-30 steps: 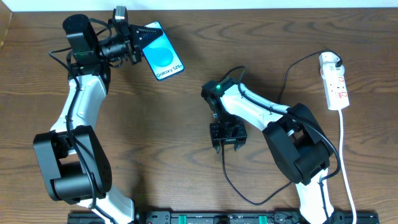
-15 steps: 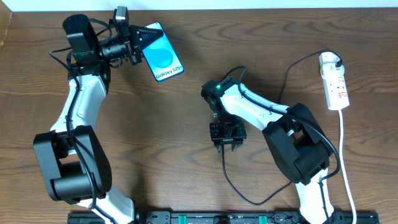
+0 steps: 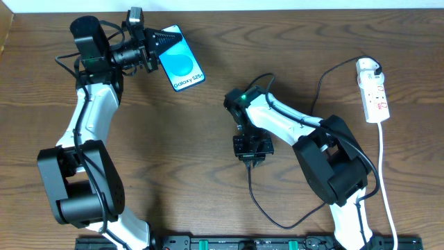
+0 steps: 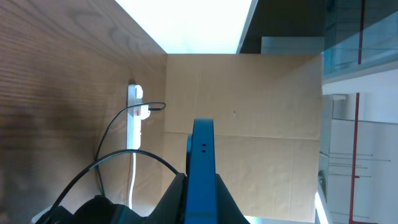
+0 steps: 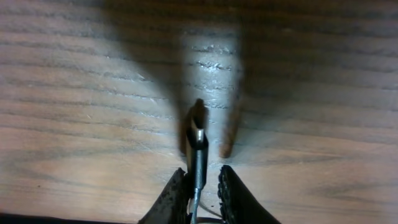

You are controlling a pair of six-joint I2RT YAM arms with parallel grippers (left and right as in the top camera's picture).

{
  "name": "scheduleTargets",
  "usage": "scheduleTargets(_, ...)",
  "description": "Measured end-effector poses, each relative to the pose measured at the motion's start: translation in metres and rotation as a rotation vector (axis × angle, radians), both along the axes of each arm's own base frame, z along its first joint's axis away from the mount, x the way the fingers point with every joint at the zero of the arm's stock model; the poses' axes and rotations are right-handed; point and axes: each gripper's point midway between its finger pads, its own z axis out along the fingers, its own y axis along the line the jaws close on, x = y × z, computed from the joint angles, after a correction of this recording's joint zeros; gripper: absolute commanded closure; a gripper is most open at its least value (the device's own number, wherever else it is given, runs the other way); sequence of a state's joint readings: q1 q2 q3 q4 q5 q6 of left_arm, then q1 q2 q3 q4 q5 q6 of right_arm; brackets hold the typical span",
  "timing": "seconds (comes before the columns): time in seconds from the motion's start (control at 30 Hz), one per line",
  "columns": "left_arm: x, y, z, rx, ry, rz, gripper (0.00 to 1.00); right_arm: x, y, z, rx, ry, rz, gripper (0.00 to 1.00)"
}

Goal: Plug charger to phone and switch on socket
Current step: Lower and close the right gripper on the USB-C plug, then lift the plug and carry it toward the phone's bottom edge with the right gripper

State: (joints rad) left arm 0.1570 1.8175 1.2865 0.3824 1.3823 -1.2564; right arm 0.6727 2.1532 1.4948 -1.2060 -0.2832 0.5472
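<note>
Up near the table edge (image 3: 291, 14), the left pincer (image 3: 154, 50) clamps the phone (image 3: 182, 62).

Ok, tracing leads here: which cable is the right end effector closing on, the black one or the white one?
The thin black charger cable, its tip between the closing fingers of the right end effector; the thick white cord lies apart, untouched.

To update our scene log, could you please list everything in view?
phone: one, blue screen with black edge, left of centre, near the top edge of the table.
charger: one, black cable, runs from the socket to the table centre.
socket: one, white with red marks, far right of the table.
table: one, brown wood, under everything.
left end effector: one, black, shut on the phone's edge.
right end effector: one, black, closing on the charger near its tip.
</note>
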Motion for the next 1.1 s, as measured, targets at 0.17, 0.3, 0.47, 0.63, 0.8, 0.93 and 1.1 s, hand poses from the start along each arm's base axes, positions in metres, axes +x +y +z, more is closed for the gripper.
scheduleTargets(0.17, 0.000, 0.000, 0.000, 0.000, 0.000, 0.000, 0.92, 0.000, 0.000, 0.000, 0.000, 0.000, -0.001, 0.93)
scheduleTargets(0.3, 0.000, 0.000, 0.000, 0.000, 0.000, 0.000, 0.92, 0.000, 0.000, 0.000, 0.000, 0.000, -0.001, 0.96)
scheduleTargets(0.47, 0.000, 0.000, 0.000, 0.000, 0.000, 0.000, 0.93, 0.000, 0.000, 0.000, 0.000, 0.000, -0.001, 0.99)
scheduleTargets(0.63, 0.000, 0.000, 0.000, 0.000, 0.000, 0.000, 0.92, 0.001, -0.001, 0.000, 0.002, 0.000, -0.007, 0.99)
scheduleTargets(0.8, 0.000, 0.000, 0.000, 0.000, 0.000, 0.000, 0.93, 0.012, -0.002, 0.002, 0.018, -0.015, -0.032, 0.99)
scheduleTargets(0.93, 0.000, 0.000, 0.000, 0.000, 0.000, 0.000, 0.93, 0.038, -0.001, 0.011, 0.062, -0.063, -0.057, 0.99)
scheduleTargets(1.1, 0.000, 0.000, 0.000, 0.000, 0.000, 0.000, 0.93, 0.082, 0.000, 0.030, 0.149, -0.150, -0.077, 0.99)
